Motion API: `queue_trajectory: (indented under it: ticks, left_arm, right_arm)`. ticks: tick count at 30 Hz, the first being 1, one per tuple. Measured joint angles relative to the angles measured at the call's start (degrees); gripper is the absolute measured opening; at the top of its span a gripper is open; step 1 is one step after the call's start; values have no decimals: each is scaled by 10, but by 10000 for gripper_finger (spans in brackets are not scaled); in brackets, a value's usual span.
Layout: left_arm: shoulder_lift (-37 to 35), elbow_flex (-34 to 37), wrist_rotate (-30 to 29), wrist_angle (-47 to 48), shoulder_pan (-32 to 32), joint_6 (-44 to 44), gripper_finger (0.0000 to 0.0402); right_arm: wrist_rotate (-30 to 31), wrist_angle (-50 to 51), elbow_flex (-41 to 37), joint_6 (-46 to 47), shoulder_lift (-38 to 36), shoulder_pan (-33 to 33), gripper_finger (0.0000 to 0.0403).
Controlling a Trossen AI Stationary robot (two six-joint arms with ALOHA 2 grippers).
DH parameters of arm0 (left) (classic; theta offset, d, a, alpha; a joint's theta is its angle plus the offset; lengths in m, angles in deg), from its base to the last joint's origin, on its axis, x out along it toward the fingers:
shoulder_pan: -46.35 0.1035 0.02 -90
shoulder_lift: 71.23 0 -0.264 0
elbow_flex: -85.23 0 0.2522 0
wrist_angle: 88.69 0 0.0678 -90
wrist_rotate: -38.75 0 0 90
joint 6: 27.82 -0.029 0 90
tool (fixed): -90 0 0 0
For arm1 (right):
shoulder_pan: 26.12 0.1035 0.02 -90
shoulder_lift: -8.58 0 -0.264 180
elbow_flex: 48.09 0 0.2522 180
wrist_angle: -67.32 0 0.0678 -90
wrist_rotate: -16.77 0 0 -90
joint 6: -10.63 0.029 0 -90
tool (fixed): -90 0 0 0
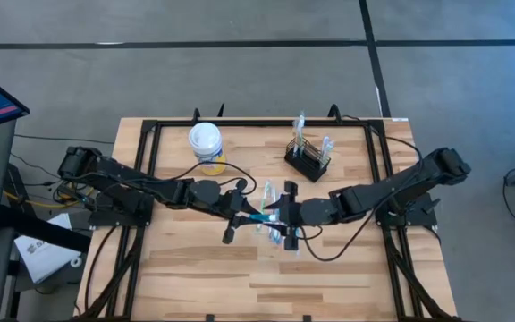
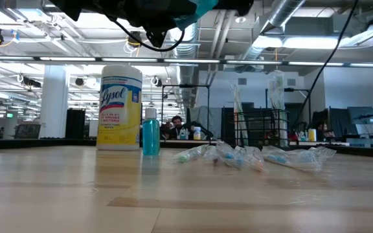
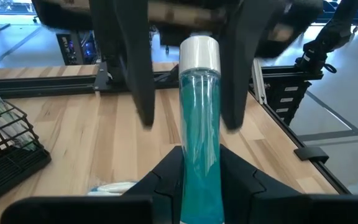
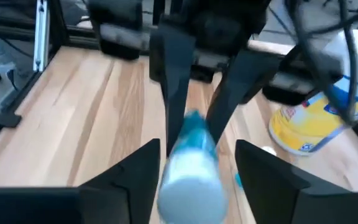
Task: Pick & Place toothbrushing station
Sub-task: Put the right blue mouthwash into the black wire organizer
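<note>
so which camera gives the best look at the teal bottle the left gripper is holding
The left wrist view: the teal bottle fills the middle, silver cap up, gripped by the left gripper. The right wrist view shows its cap end, blurred. The high view shows a teal sliver between both grippers. The low view catches only a teal bit at the top edge.

Both dark arms reached inward and met at the centre of the high view. The left hand (image 1: pixel 247 213) was clamped on a teal bottle (image 3: pixel 199 130); the right hand (image 1: pixel 280 217) faced it, fingers spread wide around the bottle's capped end.
</note>
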Motion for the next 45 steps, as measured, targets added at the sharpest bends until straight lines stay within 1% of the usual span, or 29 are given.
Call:
queue_trajectory:
  ticks: [2, 5, 10, 13, 16, 19, 28, 32, 38, 45]
  left_arm:
    - [0, 0, 0, 0, 0, 0, 61]
    - [0, 0, 0, 1, 0, 0, 61]
    - [0, 0, 0, 4, 0, 0, 61]
    - [0, 0, -1, 6, 0, 0, 61]
    - [0, 1, -1, 7, 0, 0, 61]
    - [0, 1, 0, 6, 0, 0, 61]
    - [0, 1, 0, 1, 1, 0, 61]
    - [0, 1, 0, 2, 1, 0, 61]
    - [0, 1, 0, 0, 1, 0, 61]
    - [0, 1, -1, 3, 1, 0, 61]
  right_arm:
    - [0, 20, 27, 6, 3, 3, 179]
    - [-3, 45, 44, 10, 6, 4, 153]
    - [-14, 68, 50, 13, 0, 7, 112]
    - [-16, 80, 50, 26, 0, 7, 101]
    - [-16, 81, 50, 27, 0, 6, 100]
    - [-17, 81, 50, 27, 0, 6, 107]
    - [-27, 91, 50, 27, 0, 6, 159]
    - [-27, 90, 50, 25, 0, 5, 169]
    - [-27, 95, 48, 25, 17, -2, 162]
    - [-28, 80, 48, 25, 25, -10, 130]
